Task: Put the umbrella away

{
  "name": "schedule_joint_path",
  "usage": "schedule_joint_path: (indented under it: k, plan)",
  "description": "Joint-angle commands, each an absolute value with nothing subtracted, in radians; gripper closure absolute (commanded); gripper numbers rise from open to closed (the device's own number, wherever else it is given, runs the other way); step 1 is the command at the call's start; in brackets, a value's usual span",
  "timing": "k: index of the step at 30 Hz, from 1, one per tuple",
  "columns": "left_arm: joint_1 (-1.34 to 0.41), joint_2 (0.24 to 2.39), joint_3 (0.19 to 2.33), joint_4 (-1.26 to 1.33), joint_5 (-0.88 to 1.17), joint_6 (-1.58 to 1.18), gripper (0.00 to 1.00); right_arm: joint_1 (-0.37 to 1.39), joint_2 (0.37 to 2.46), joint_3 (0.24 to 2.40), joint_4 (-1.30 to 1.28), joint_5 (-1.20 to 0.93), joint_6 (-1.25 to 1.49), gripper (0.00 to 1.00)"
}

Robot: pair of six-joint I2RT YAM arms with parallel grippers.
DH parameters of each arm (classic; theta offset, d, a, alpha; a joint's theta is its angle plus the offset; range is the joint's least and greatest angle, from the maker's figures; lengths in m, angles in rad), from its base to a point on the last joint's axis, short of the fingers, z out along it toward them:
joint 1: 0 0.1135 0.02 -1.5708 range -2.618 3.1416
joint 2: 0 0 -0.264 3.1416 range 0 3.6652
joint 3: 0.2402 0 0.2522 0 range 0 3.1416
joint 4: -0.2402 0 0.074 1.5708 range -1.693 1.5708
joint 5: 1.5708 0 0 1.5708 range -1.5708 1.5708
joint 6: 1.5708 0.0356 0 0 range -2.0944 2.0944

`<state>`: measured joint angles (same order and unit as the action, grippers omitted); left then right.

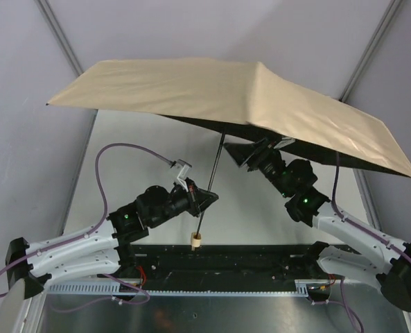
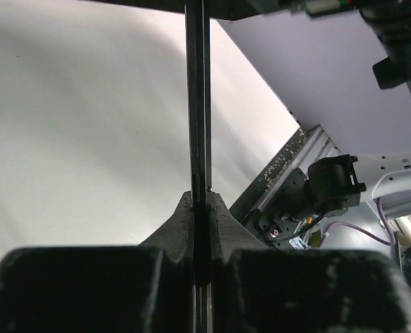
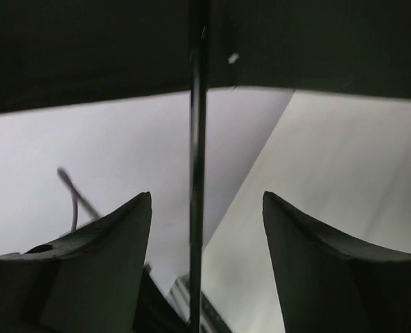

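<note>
The umbrella stands open above the table, its beige canopy filling the overhead view from 9 to 3 o'clock. Its thin black shaft slants down toward 6 o'clock and ends in the pale wooden handle, which hangs just above the near rail. The left gripper reaches in from 8 o'clock, and its fingers are pressed together on the shaft low down, a little above the handle. The right gripper comes in from 4 o'clock, tucked under the canopy. Its fingers are spread wide, and the shaft passes between them without touching either.
</note>
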<state>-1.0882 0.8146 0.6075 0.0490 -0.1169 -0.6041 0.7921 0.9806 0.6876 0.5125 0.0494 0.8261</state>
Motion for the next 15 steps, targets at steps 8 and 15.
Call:
schedule_joint_path:
  k: [8,15]
  plan:
    - [-1.097,0.829,0.587,0.230,-0.079,-0.626,1.00,0.605,1.193,0.796,0.946,-0.023,1.103,0.24]
    - [-1.098,0.804,0.553,0.308,-0.012,-0.684,1.00,0.592,1.311,0.870,1.063,0.089,1.207,0.27]
